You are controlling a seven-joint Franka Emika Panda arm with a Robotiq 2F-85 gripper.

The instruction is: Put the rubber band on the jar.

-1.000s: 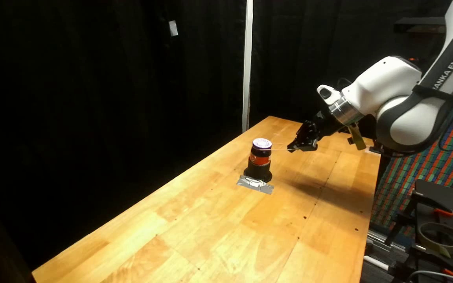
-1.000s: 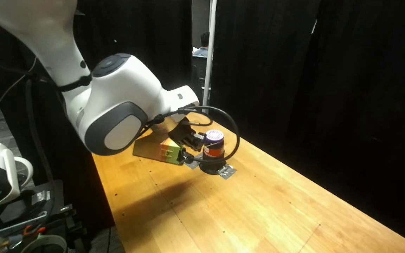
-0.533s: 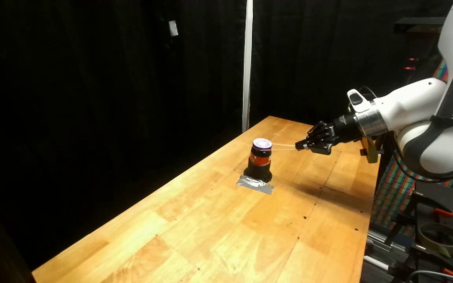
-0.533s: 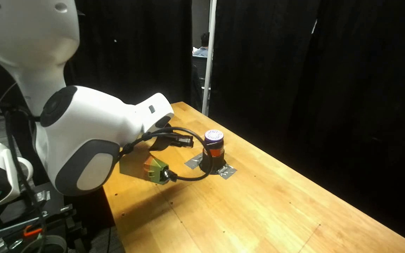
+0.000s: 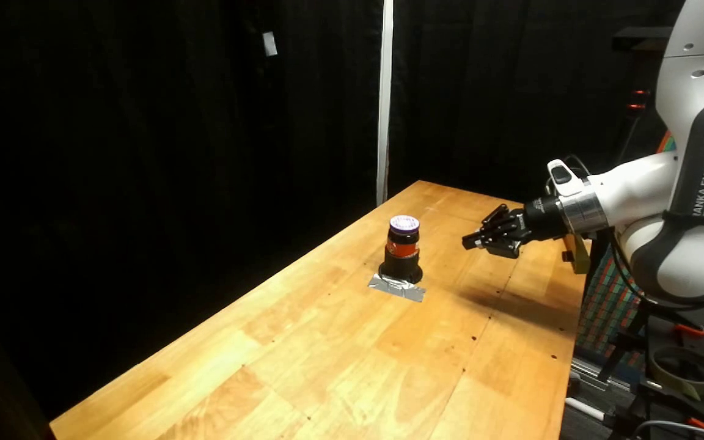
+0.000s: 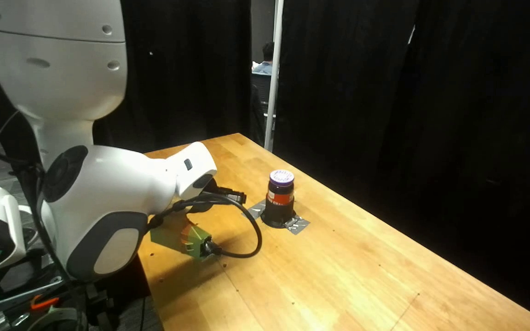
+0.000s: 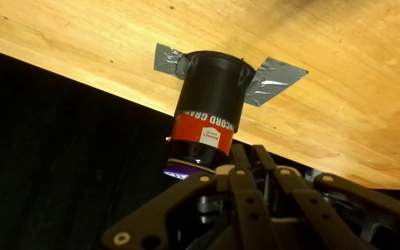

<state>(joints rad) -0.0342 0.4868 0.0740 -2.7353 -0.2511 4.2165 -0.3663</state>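
The jar stands upright in a black holder on the wooden table, with a purple lid and an orange-red label; an exterior view shows it too. In the wrist view the jar appears upside down. A thin tan rubber band runs around the jar just below the lid; its far side is hidden. In both exterior views it is too small to make out. My gripper is beside the jar, apart from it, at about lid height. In the wrist view my gripper's fingertips have a narrow gap with nothing between them.
Grey tape fixes the black holder to the wooden table. A cable loop hangs from the wrist near the jar. A dark curtain stands behind the table's far edge. A side cart holds a tape roll and clamps.
The rubber band was stretched between jar and gripper; now it is off the gripper and around the jar. The gripper has backed away, lowered slightly and opened a little. The jar shifted slightly away.
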